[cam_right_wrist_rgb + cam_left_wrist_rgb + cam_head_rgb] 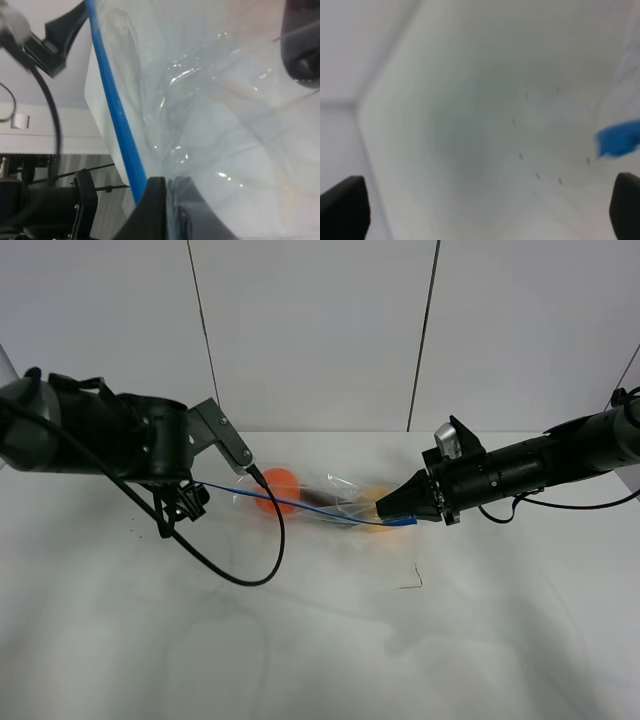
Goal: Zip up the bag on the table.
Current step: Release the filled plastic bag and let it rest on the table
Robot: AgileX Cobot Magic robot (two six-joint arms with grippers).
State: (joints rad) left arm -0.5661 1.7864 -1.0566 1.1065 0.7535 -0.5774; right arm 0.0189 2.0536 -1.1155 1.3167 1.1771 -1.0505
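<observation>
1. The table [320, 640] is plain white and matte.
2. The bag [335, 492] lies mid-table between both grippers, its long axis running left to right with the right end slightly nearer.
3. It is clear and crinkled. A blue zip strip [300, 503] runs along its near edge, and orange produce [277, 490] shows inside.
4. The left gripper [215, 487] is spread wide at the strip's end.
5. The right gripper [385, 512] meets the strip. I cannot tell whether it grips it.

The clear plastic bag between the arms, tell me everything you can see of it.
The clear, crinkly plastic zip bag lies across the white table between the arms. A thin blue zip strip runs taut along its near edge. Orange produce and darker pieces show through. The right gripper pinches its right end at the strip; the left gripper has its fingers open near the strip's left end.
</observation>
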